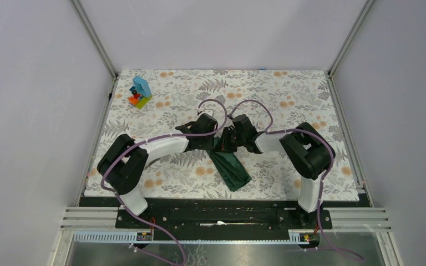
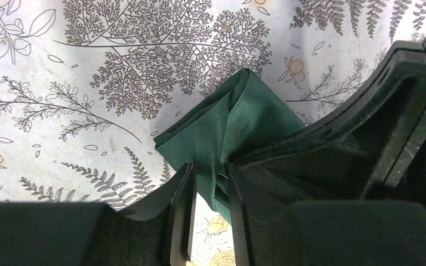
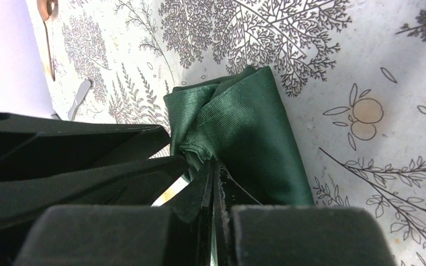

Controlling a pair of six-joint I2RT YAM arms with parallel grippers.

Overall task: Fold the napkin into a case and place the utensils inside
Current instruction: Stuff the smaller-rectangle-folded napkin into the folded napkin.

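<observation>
The dark green napkin (image 1: pixel 231 169) lies folded into a narrow oblong case in front of the two arms. Its far end is bunched up between both grippers. My left gripper (image 2: pixel 211 166) has its jaws a little apart, astride a fold of the napkin (image 2: pixel 238 119), and the tablecloth shows in the gap. My right gripper (image 3: pixel 213 163) is shut, pinching a puckered edge of the napkin (image 3: pixel 244 122). In the top view the left gripper (image 1: pixel 216 142) and the right gripper (image 1: pixel 229 142) almost touch. Two utensils show only in the right wrist view: a coppery spoon (image 3: pixel 49 44) and a silvery piece (image 3: pixel 80 98).
A colourful toy block stack (image 1: pixel 140 92) stands at the far left of the floral table covering (image 1: pixel 288 94). Grey walls close in the table on three sides. Purple cables loop above both wrists.
</observation>
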